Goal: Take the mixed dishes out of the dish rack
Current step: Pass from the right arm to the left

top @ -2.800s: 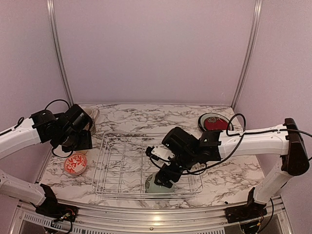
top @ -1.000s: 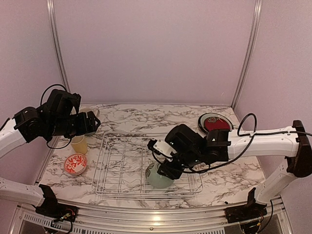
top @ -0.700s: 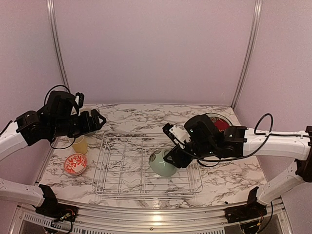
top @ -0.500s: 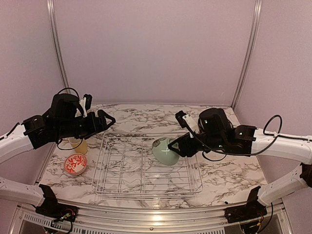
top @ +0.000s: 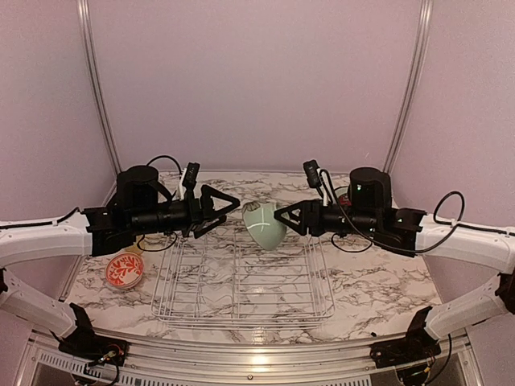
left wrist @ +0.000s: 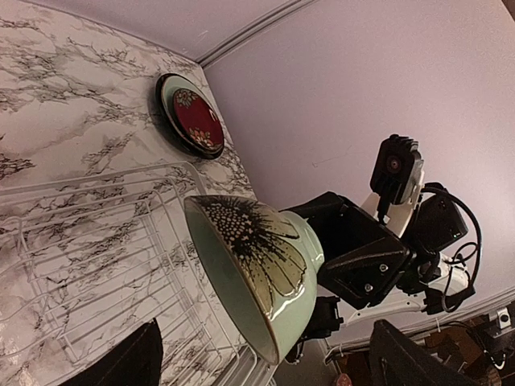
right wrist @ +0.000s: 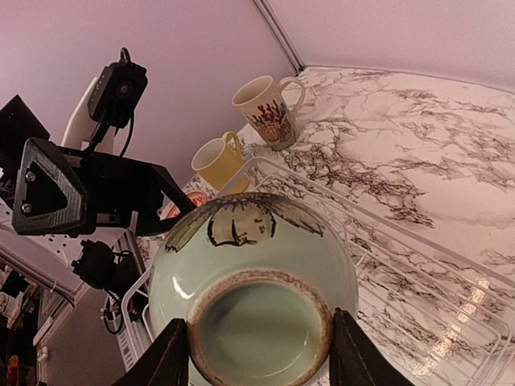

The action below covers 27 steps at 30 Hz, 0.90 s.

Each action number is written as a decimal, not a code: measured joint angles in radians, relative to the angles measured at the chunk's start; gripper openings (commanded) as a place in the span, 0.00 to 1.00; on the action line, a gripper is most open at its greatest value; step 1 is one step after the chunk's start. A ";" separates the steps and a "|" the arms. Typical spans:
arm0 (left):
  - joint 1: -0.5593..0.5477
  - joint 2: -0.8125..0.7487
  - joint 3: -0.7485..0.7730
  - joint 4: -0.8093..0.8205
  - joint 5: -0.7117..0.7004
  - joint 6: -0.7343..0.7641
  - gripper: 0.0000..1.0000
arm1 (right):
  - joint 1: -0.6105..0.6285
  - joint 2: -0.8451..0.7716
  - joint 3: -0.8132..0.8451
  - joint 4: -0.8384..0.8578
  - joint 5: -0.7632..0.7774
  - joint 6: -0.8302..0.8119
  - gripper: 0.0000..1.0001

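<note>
My right fingers point(top: 294, 217) are clamped on the foot of the pale green bowl point(top: 265, 225), holding it on its side in the air above the dish rack's point(top: 241, 281) far edge. My left fingers point(top: 217, 207) are spread wide and empty above the rack's far-left part, facing the bowl.

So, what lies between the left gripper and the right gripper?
The pale green bowl, tipped on its side above the dish rack. The right gripper grips its base; the open left gripper faces its mouth. The top external view shows this.
</note>
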 measured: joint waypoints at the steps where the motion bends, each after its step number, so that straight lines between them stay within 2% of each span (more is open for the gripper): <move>1: -0.004 0.011 -0.001 0.027 0.013 -0.013 0.92 | -0.001 0.001 0.000 0.015 -0.008 0.008 0.34; 8: -0.046 0.095 -0.001 0.194 0.089 -0.079 0.90 | -0.001 0.006 -0.013 0.112 -0.052 0.055 0.34; 15: -0.074 0.166 -0.001 0.289 0.130 -0.132 0.69 | -0.001 0.028 -0.021 0.157 -0.087 0.084 0.34; 27: -0.076 0.172 -0.024 0.460 0.135 -0.221 0.46 | -0.001 0.028 -0.093 0.278 -0.109 0.133 0.34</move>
